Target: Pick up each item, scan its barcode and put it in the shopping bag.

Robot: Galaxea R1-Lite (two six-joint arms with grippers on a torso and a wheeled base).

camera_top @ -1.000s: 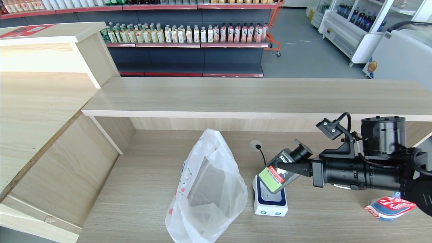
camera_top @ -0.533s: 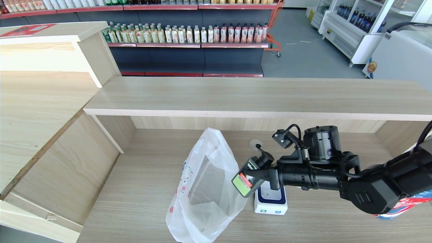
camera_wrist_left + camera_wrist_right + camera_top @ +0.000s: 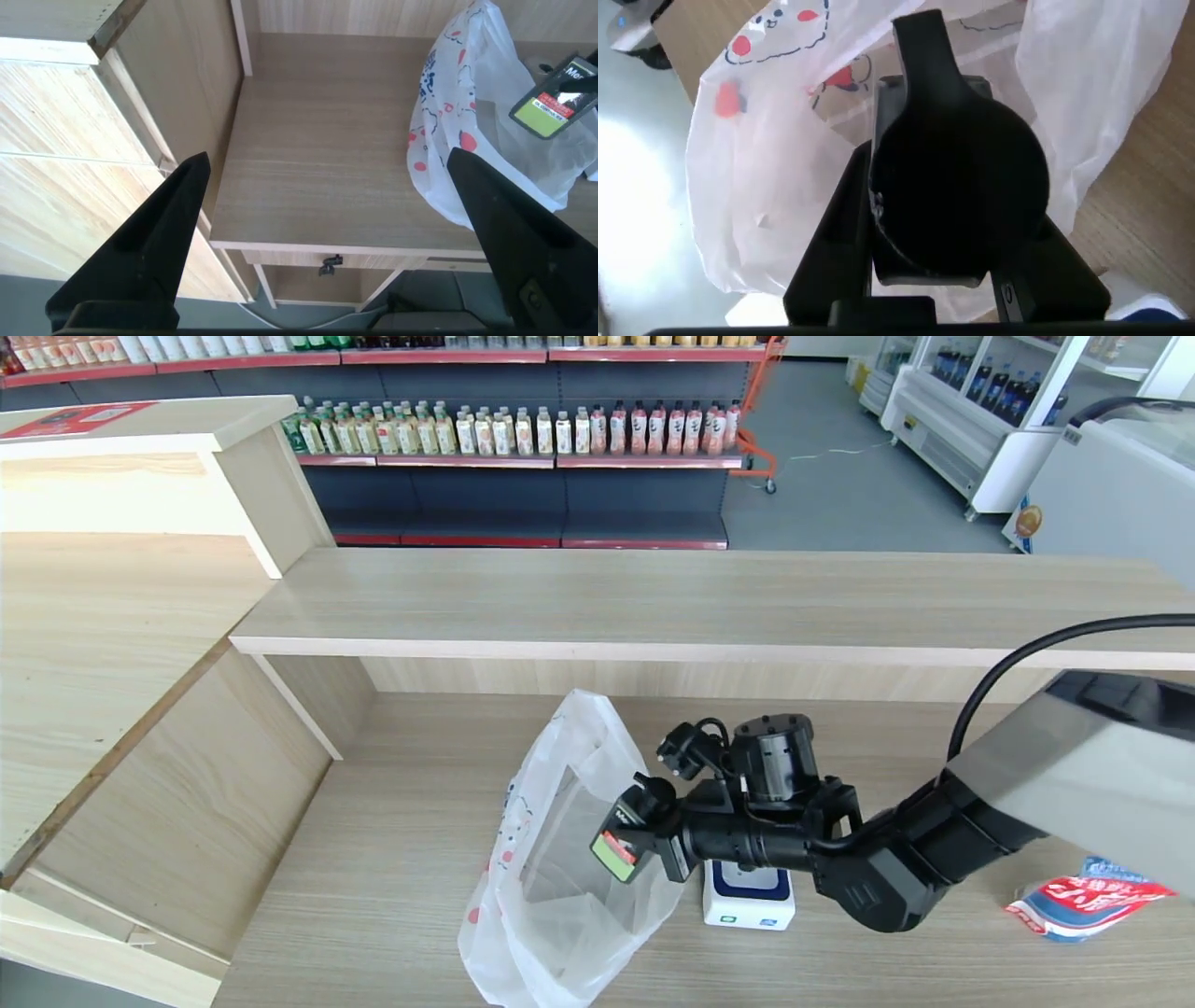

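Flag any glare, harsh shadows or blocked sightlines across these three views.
Head view: even light, soft shadows by the shopping bag, a faint sheen on the counter ledge. Left wrist view: the pale panel beside the counter is blown out; the open left gripper shows as dark silhouettes. Right wrist view: the right gripper, shut on the pump bottle, blocks the middle; the bag glows white.

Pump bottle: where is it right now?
Head view: the pump bottle is in the right tool, over the open bag, just left of the scanner.

Shop, shelves of bottled drinks [image 3: 523,431], wooden checkout counter [image 3: 709,602], display fridges [image 3: 971,406]
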